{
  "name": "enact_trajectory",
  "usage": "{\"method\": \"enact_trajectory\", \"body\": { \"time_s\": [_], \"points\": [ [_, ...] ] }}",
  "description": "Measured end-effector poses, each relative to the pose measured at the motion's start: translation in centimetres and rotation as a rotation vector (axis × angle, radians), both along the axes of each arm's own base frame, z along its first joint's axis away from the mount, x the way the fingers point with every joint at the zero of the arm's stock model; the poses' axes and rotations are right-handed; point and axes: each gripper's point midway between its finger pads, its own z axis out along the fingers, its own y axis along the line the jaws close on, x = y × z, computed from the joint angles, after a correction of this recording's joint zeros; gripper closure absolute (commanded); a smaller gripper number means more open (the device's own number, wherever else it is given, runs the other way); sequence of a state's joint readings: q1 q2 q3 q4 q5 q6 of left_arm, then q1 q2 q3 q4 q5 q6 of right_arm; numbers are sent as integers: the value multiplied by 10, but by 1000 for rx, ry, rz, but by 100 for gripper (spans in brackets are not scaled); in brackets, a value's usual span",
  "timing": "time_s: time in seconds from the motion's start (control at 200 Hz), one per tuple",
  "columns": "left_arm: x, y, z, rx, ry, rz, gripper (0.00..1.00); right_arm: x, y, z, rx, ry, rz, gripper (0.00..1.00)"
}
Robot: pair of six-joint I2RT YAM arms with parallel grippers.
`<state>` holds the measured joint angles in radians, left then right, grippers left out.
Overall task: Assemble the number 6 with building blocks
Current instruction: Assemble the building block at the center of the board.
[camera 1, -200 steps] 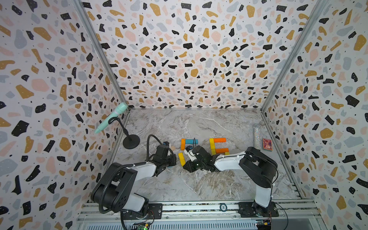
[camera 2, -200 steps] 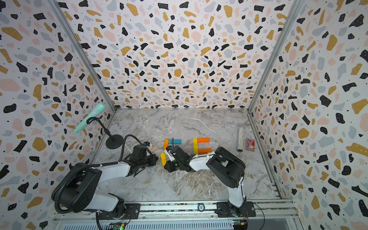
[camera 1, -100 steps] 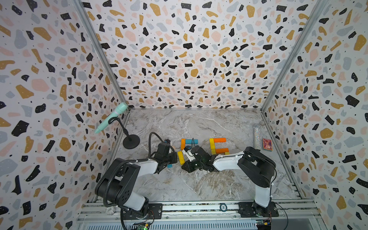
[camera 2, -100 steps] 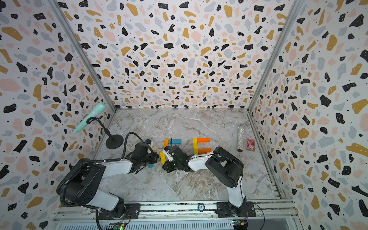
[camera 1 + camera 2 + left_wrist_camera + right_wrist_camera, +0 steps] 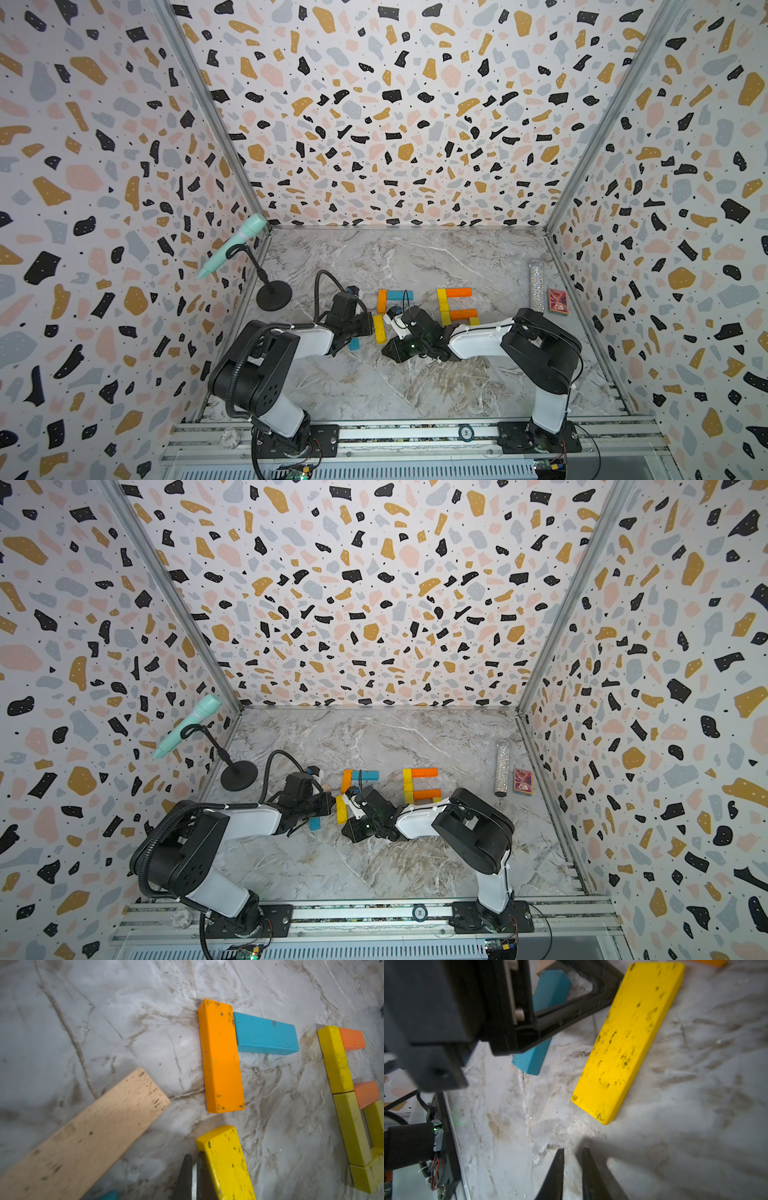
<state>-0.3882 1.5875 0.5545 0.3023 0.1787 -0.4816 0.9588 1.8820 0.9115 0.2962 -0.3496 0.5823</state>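
The unfinished 6 (image 5: 382, 306) lies mid-worktop between the two arms. An orange plank (image 5: 221, 1055) forms the upper spine, with a teal plank (image 5: 265, 1033) butted against its far end as the top bar. A yellow plank (image 5: 226, 1163) sits nearer the robot, just apart from the orange one and skewed. The loop is not yet laid.

These small painted wooden pieces look light, rigid and slick-faced. They would likely skate or pivot on the marble worktop (image 5: 374, 257) if pushed off-centre. Pinching one across its narrow width near the middle, or pushing squarely on a long edge, seems safest.

The left end effector (image 5: 192, 1159) is clenched and empty, its tips against the yellow plank's long edge. The right end effector (image 5: 572, 1151) is all but clenched, with a slit between its tips. It holds nothing and sits just off that plank's near end.

A pale plank (image 5: 83, 1136) and a loose teal block (image 5: 354, 344) lie by the left arm. Further right, a second figure (image 5: 443, 303) of yellow and orange planks already reads as a 6.
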Motion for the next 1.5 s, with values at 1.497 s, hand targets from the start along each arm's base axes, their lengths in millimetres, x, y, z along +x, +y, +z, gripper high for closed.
{"method": "enact_trajectory", "body": {
  "time_s": [1.497],
  "points": [
    [6, 2, 0, 29, -47, -22, 100, 15, 3, 0, 54, -10, -39, 83]
  ]
}}
